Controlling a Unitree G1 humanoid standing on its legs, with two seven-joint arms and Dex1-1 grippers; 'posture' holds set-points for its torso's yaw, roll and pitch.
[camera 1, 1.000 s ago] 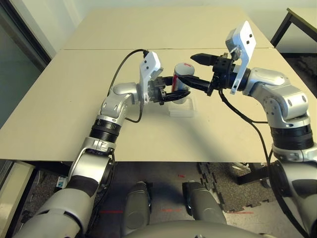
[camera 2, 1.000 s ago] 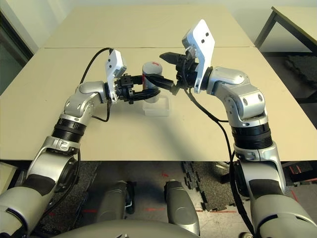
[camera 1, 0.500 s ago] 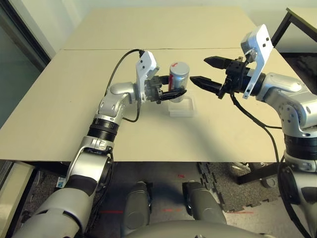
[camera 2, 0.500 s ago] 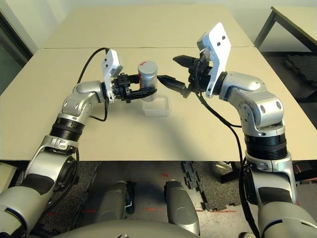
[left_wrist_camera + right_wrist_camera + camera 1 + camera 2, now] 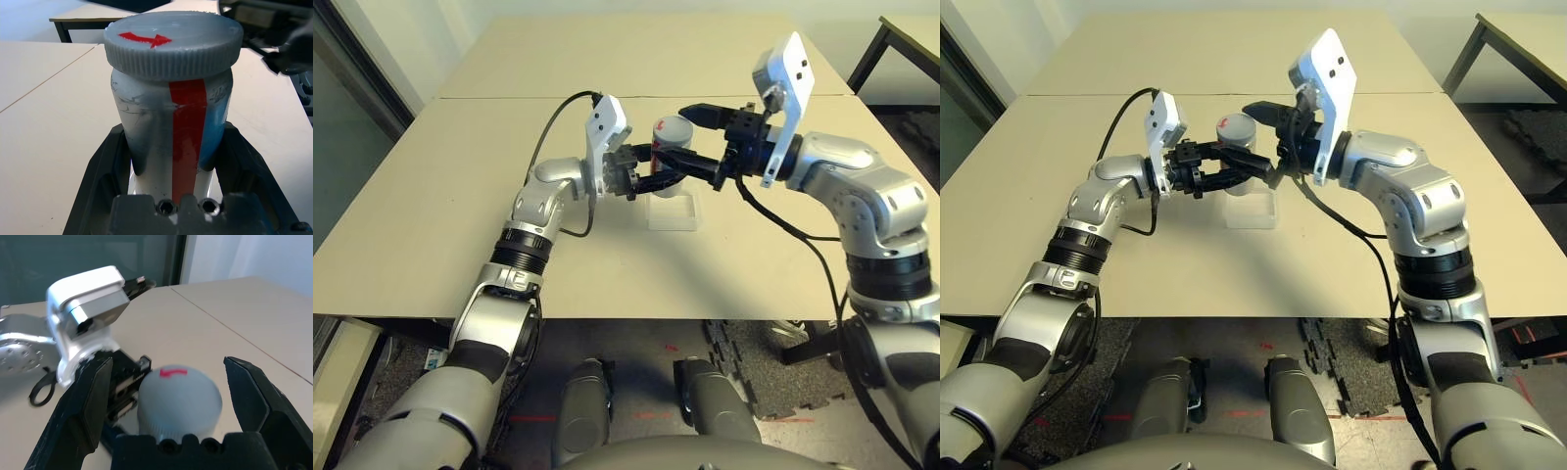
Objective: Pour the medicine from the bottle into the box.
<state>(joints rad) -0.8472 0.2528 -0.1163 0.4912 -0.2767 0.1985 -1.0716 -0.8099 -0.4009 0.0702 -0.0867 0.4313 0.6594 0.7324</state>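
My left gripper (image 5: pixel 653 174) is shut on the body of the bottle (image 5: pixel 666 137), a white-silver cylinder with a red stripe (image 5: pixel 188 132). It holds the bottle above the table, just over the clear box (image 5: pixel 672 223). The bottle's round grey cap (image 5: pixel 173 44) carries a red arrow and is on. My right gripper (image 5: pixel 675 134) is open, and its two black fingers (image 5: pixel 85 406) stand on either side of the cap (image 5: pixel 178 401) with a gap at each side. The medicine is hidden.
The box lies on a beige table (image 5: pixel 431 225) whose near edge runs just in front of my arms. A seam (image 5: pixel 509 97) joins a second table behind. A dark-legged table (image 5: pixel 901 39) stands at the far right.
My right gripper, which stood off to the right half a second ago, has swung back in and now straddles the cap. The left gripper still holds the bottle, now slightly higher.
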